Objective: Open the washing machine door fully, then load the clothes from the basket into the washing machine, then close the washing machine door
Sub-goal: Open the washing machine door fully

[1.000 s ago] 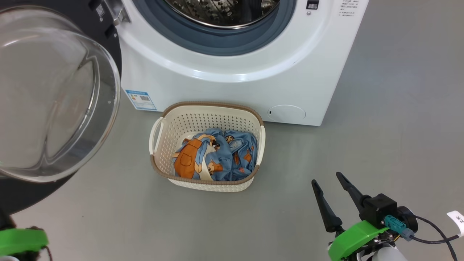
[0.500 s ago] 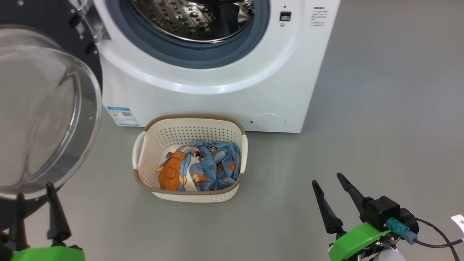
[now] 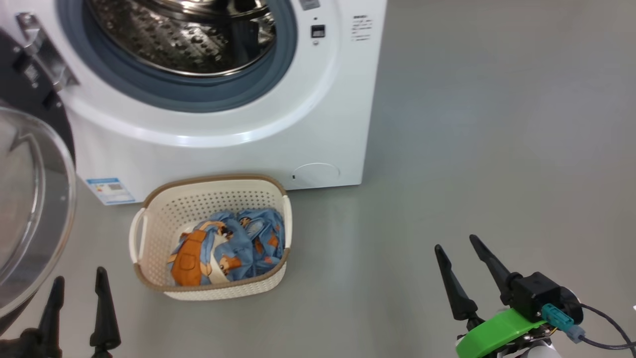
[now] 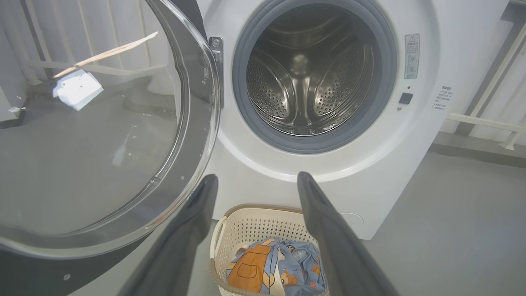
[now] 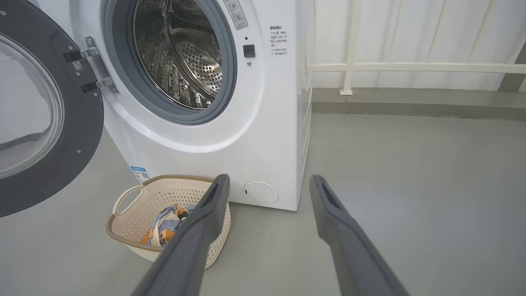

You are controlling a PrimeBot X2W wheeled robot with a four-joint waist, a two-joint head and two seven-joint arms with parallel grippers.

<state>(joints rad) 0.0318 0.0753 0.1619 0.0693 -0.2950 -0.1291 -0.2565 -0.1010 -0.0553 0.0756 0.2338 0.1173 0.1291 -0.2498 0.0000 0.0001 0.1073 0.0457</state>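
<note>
Here, left gripper (image 3: 79, 275) and right gripper (image 3: 454, 242) spread, empty; washing machine door (image 3: 27, 209) cropped at left; clothes (image 3: 223, 246) half-hidden in basket (image 3: 208, 203).

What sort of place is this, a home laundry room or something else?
Likely a lab or demo space rather than a home: a washing machine stands on a plain grey floor, a basket of clothes before it, white railing behind.

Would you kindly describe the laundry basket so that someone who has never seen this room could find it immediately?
Start at the big white washing machine, its round door swung open. On the grey floor right in front of it sits the basket. Nothing else nearby is cream and perforated with a brown rim, holding blue cartoon-print clothes.
</note>
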